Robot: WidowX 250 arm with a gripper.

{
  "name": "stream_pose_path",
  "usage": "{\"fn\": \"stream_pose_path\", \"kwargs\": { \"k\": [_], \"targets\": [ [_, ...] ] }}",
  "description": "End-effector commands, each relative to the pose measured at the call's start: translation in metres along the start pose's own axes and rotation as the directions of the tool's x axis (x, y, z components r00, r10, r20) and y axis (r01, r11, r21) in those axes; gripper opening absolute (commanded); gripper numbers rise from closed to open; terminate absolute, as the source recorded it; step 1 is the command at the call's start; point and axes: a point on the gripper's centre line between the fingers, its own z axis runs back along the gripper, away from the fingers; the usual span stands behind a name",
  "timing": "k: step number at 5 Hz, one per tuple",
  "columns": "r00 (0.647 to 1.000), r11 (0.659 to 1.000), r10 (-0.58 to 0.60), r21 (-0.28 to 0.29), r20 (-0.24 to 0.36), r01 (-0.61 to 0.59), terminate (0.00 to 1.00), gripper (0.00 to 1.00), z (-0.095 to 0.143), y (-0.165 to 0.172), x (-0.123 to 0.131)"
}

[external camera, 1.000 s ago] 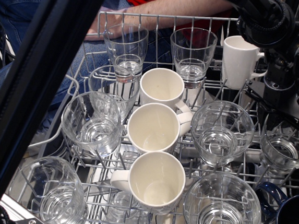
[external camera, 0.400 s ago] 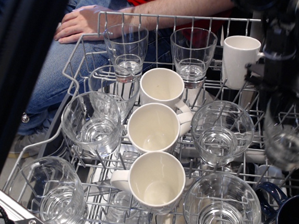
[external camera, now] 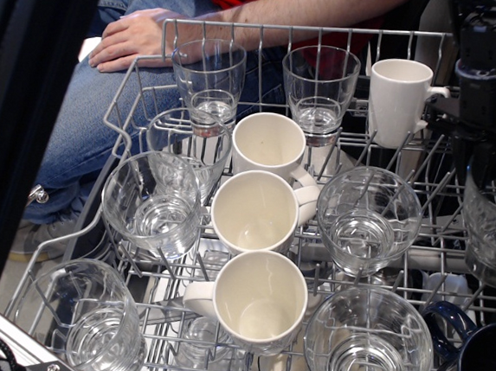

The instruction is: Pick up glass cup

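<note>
The wire rack point(external camera: 270, 33) is holding everything but the glass cup; the gripper point(external camera: 491, 85) is hanging over its right edge, jaws hidden, so I cannot tell its opening. The glass cup point(external camera: 493, 220) is lifted at that right edge, held by the gripper; it is looking stiff, slippery and breakable, best pinched across the rim wall.

You have six short glass cups point(external camera: 368, 219), four white mugs point(external camera: 254, 210), two taller glasses point(external camera: 319, 86) and one dark blue mug point(external camera: 482, 367).

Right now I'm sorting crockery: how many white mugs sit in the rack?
4. Three run down the middle: back, centre, front. One stands at the back right. The arm may hide others at right.
</note>
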Motion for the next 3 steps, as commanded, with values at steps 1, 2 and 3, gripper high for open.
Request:
{"fn": "stream_pose_path", "kwargs": {
  "k": [1, 2, 3],
  "targets": [
    [0.98, 0.998, -0.065, 0.04, 0.187, 0.058, 0.0, 0.0, 0.1029, -0.0243, 0.0304],
    [0.979, 0.993, -0.098, 0.083, 0.177, 0.084, 0.0, 0.0, 0.1101, -0.0208, 0.0322],
    [0.977, 0.994, -0.094, 0.071, 0.192, 0.081, 1.0, 0.0, 0.1088, -0.0147, 0.0324]
  ]
}}
